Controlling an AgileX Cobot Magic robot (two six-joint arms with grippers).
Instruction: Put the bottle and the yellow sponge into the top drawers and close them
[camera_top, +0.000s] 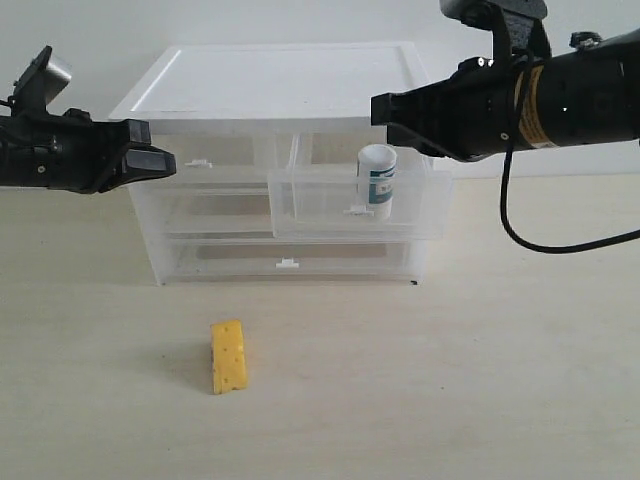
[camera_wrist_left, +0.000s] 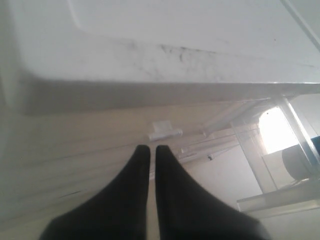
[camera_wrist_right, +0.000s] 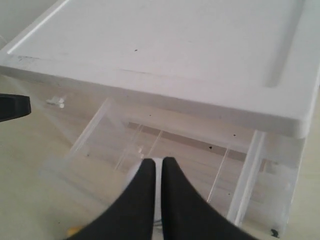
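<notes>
Yellow first: found the yellow sponge (camera_top: 229, 357) lying on the table (camera_top: 480, 380) at the lower left of centre in the exterior view, well apart from the cabinet (camera_top: 270, 80) and from both grippers, with nothing touching it. Found the bottle (camera_top: 376, 178) standing upright inside the right top drawer (camera_top: 310, 218), pulled out toward the camera at the middle right of that view. Saw the right gripper (camera_top: 380, 110) poised above and just beside the bottle's cap, with fingers pressed together on nothing and no contact with the bottle to be made out; confirmed the same closed, empty fingers in the right wrist view. Saw the left gripper (camera_top: 168, 160) at the left edge, level with the left top drawer (camera_top: 215, 185), itself shut flush, with tips near its small white handle tab (camera_wrist_left: 164, 131), likewise closed and holding nothing. Judged the bottle half as nearly done, lacking only the drawer's closing, and the sponge half as not yet begun. Reckoned the next move as a flat push on the open drawer's front wall, square enough not to skew it or topple the upright bottle; alternatively a hooking of the left tab to draw that drawer out for the sponge. Could not tell which from these views alone.
</notes>
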